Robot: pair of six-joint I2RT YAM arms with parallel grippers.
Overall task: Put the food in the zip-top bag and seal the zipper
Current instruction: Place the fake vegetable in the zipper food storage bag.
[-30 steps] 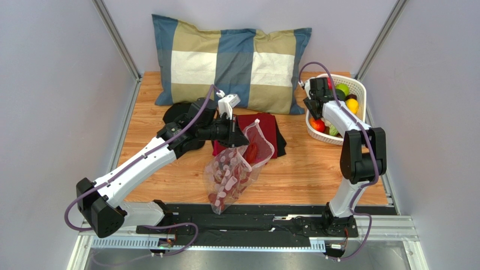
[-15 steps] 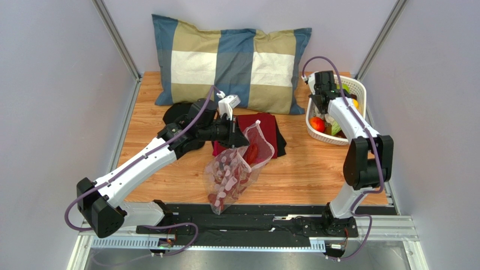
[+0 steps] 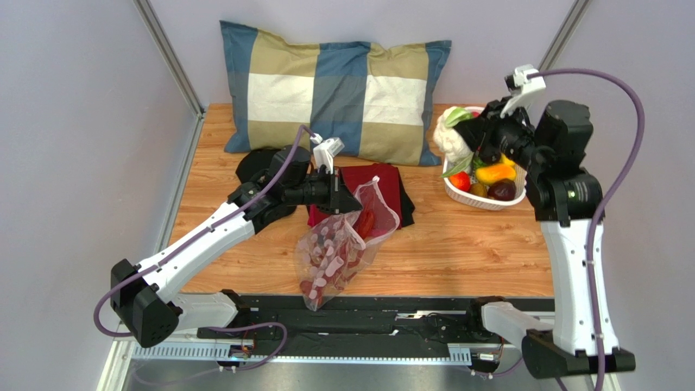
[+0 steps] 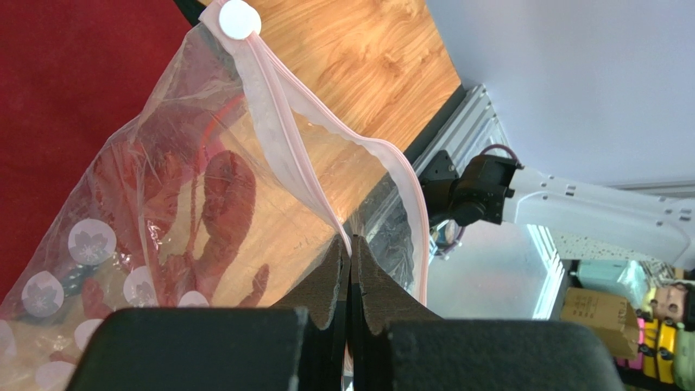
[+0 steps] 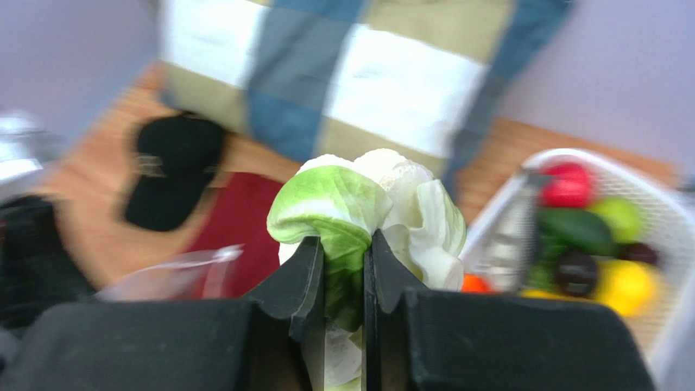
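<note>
Clamping a green leaf of the cauliflower [image 5: 383, 183], the right gripper [image 5: 343, 273] has its jaws drawn nearly together on that leaf, and the white head stands above the fingertips. The piece is held in the air over the left rim of the basket [image 3: 481, 201], which sits at the far right corner of the worktop [image 3: 465, 244]. Inside the basket lie a red piece [image 3: 461, 181], a yellow one [image 3: 495, 173] and a dark purple one [image 3: 502, 190]; other pieces there are hidden behind the arm.

The left gripper [image 4: 351, 254] has its jaws pressed fully together on the mouth edge of the bag [image 4: 163, 204], near the middle of the worktop. The mouth gapes: the two lips of the zipper [image 4: 277, 114] curve apart from the pinched spot and meet again at a white slider [image 4: 239, 18] at the far end. The bag slants from the grip toward the near edge, where its bottom reaches the black rail. Its clear wall carries white flower prints, and red shapes show through it; what they are cannot be told.

The bag's mouth end lies over a red cloth [image 3: 393, 183], beside a black cap [image 3: 259, 167]. A checked pillow [image 3: 334, 90] lies along the far edge.
</note>
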